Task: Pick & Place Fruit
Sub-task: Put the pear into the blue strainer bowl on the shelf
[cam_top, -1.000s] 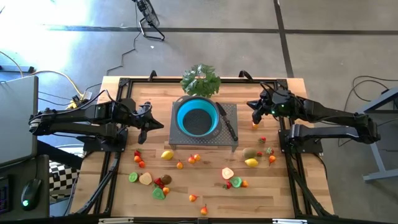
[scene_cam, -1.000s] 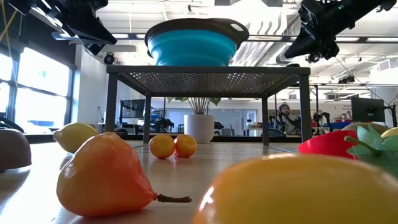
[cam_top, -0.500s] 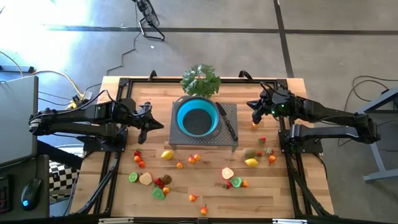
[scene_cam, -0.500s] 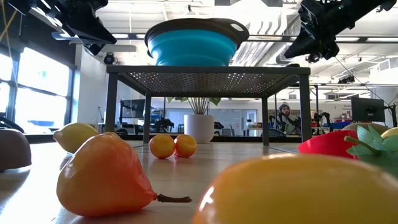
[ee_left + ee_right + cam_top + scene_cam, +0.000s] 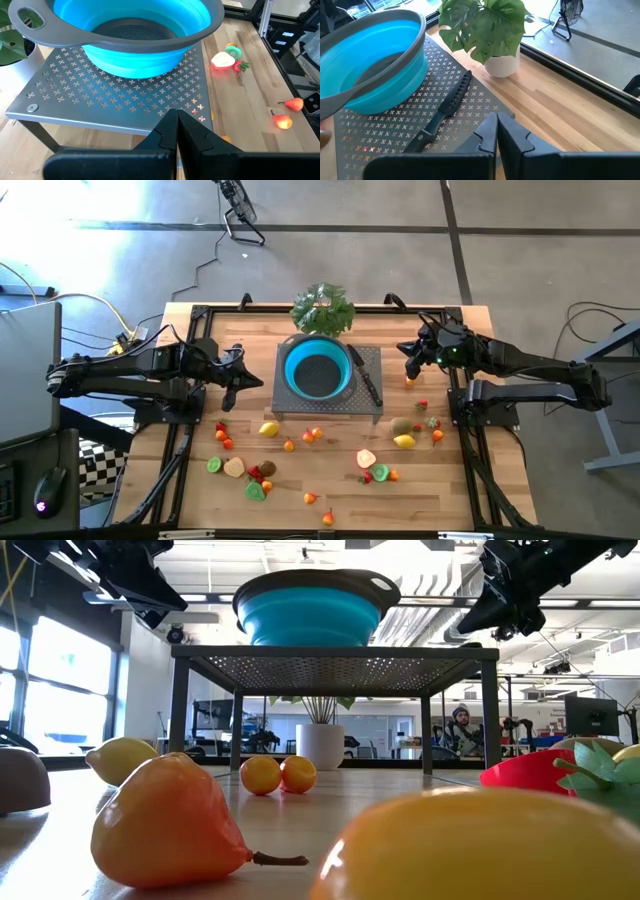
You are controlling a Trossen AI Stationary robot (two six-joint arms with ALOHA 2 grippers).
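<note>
While the fruit (image 5: 404, 441) lies scattered on the table (image 5: 470, 490), I see both arms flanking the blue bowl (image 5: 317, 369). Left gripper (image 5: 229, 398) and right gripper (image 5: 409, 369): jaws fully closed, holding nothing.

Wooden table (image 5: 450, 490), perforated metal stand (image 5: 365, 405), potted plant (image 5: 322, 308), scattered fruit (image 5: 268, 429)

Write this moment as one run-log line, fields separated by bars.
phase: waiting | left gripper: shut, empty, left of bowl | right gripper: shut, empty, right of rack | fruit: on table
</note>
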